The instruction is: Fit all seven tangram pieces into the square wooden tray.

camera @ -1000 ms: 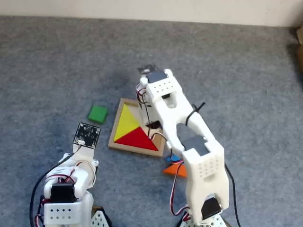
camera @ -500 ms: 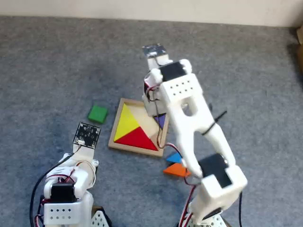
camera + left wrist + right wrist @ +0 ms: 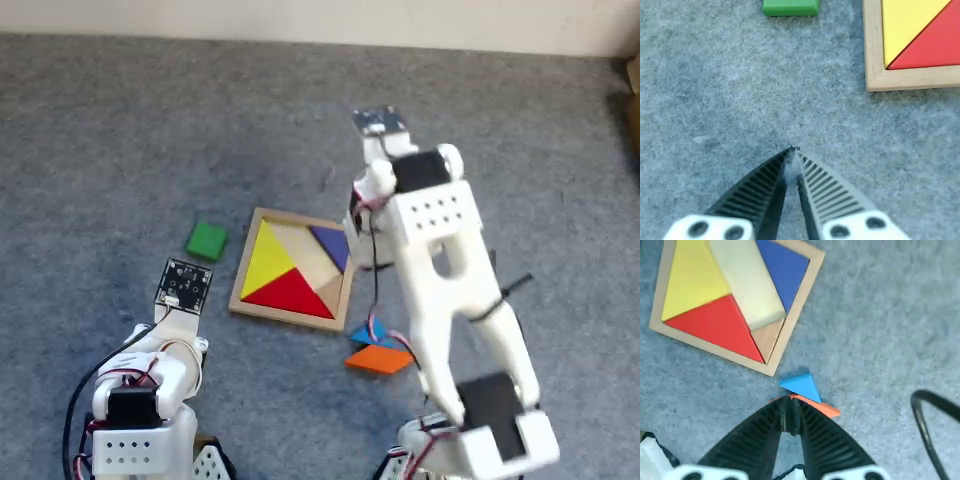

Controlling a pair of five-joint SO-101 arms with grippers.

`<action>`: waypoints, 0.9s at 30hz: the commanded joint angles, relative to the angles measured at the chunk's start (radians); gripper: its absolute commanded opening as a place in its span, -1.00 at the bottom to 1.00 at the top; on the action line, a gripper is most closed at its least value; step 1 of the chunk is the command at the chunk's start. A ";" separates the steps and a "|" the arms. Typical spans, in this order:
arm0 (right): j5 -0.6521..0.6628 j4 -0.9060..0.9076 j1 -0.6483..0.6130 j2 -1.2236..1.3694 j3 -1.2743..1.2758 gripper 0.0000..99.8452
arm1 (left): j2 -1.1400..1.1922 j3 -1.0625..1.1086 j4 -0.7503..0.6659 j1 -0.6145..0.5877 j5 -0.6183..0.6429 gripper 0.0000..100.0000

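Note:
The square wooden tray point(image 3: 240, 281) lies mid-table and holds a yellow triangle point(image 3: 264, 260), a red triangle point(image 3: 290, 293), a dark blue triangle point(image 3: 330, 243) and a pale wooden piece point(image 3: 747, 280). A green square point(image 3: 207, 240) lies on the carpet left of the tray. A small light-blue triangle point(image 3: 368, 331) and an orange piece point(image 3: 380, 358) lie just off the tray's near right corner. My right gripper point(image 3: 789, 401) hangs shut and empty high above those two. My left gripper point(image 3: 792, 150) is shut and empty, low over bare carpet near the tray's point(image 3: 874, 50) left edge.
Grey carpet covers the whole table. The right arm point(image 3: 435, 235) stands tall just right of the tray. A pale wall runs along the far edge. A black cable loop point(image 3: 935, 420) hangs by the right wrist.
The right arm has risen and swung right, off the tray, uncovering the dark blue triangle lying in the tray's far right corner. The left arm has kept still.

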 commanded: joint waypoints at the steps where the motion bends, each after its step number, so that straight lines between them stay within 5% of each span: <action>1: 0.015 -0.107 0.021 -0.154 0.140 -0.99 | -0.007 0.018 0.003 -0.012 0.003 -0.99; 5: 0.009 -0.228 0.021 -0.209 0.332 -0.93 | -0.007 0.018 0.003 -0.012 0.003 -0.99; 12: 0.014 -0.277 -0.001 -0.217 0.519 -0.49 | -0.007 0.018 0.003 -0.012 0.003 -0.99; 27: 0.097 -0.426 -0.133 -0.211 0.680 -0.49 | -0.007 0.018 0.003 -0.012 0.003 -0.99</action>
